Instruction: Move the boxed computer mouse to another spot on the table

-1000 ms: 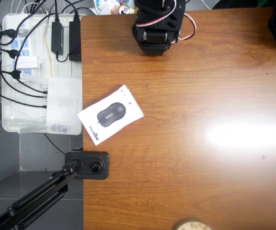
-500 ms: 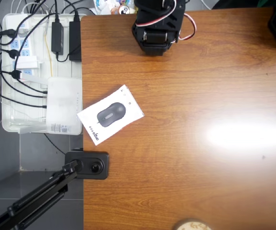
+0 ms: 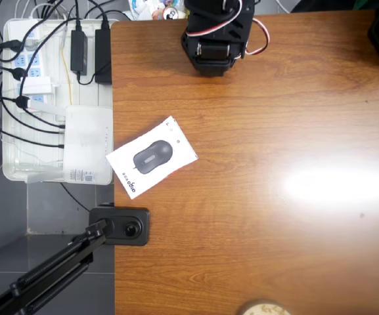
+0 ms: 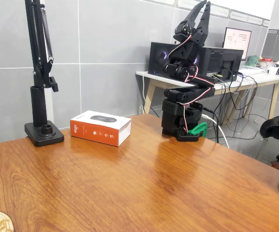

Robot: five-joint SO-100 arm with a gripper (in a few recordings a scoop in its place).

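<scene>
Overhead view, left to right: white cable tray (image 3: 18,167) off the table's left edge, camera-stand base (image 3: 120,225) clamped at abt 7 o'clock, then the mouse box (image 3: 151,157) lying flat nr the left edge of the table (image 3: 255,230), skewed, at roughly 9 o'clock from table centre. Arm base (image 3: 217,36) sits at 12 o'clock, well apart from the box.

Fixed view: box (image 4: 100,127) flat, orange side facing us, beside the stand; gripper (image 4: 200,13) raised high above the base, pointing up, fingers slightly parted w/ nothing between them.

We judge the reach hasn't begun. To do it well we'd swing toward 7 o'clock from the base, open wide, turn the wrist to match the box's skew, come down over its short width & pinch the sides near mid-length so it doesn't pivot. Box is flat & light, so it may slide if nudged.
</scene>
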